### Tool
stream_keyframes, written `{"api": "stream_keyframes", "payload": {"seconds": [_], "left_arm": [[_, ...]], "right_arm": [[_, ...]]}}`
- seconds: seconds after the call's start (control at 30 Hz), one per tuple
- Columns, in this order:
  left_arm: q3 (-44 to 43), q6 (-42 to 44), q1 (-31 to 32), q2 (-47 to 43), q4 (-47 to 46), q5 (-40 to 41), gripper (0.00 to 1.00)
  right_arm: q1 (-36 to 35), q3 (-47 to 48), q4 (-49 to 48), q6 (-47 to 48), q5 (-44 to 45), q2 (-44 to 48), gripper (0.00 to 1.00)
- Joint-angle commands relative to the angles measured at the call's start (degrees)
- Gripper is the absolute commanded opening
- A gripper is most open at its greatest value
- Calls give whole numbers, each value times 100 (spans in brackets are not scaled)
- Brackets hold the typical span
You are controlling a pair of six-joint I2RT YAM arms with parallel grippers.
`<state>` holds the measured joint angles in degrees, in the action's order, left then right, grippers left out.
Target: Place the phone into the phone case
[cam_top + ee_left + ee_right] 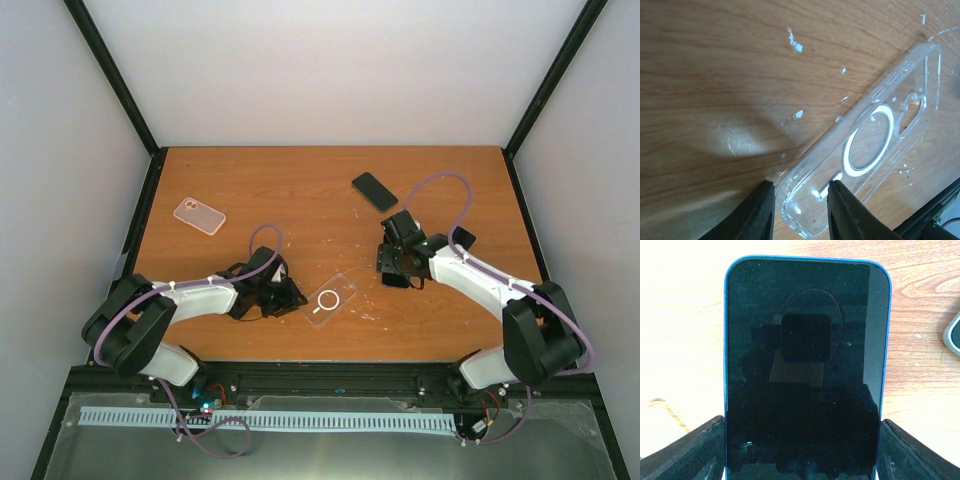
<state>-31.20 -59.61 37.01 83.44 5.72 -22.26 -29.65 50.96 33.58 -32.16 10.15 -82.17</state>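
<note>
The clear phone case [332,297] with a white ring lies flat near the table's front middle. My left gripper [285,296] is open, its fingertips astride the case's near corner [800,200]: one finger outside the side wall, the other over the case's inner floor [875,135]. My right gripper [398,265] is shut on a phone [802,365] with a black screen and blue rim, gripped across its width and held to the right of the case. The phone fills the right wrist view, with the fingers [690,452] at both sides.
A second black phone [374,190] lies at the back right of the table. A pink phone case [199,215] lies at the left. A dark rounded corner [954,332] shows at the right wrist view's right edge. White flecks dot the wood.
</note>
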Motion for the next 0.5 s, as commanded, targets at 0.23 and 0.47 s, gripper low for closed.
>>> {"api": "stream_keyframes", "payload": {"seconds": [0.23,0.47], "left_arm": [[-507,599,117,426,688,595,7],[-1084,1550,122,602,854,912,0]], "right_arm": [[32,-197,-186,174,82,731,66],[30,-186,-70,286,-180,1131,67]]}}
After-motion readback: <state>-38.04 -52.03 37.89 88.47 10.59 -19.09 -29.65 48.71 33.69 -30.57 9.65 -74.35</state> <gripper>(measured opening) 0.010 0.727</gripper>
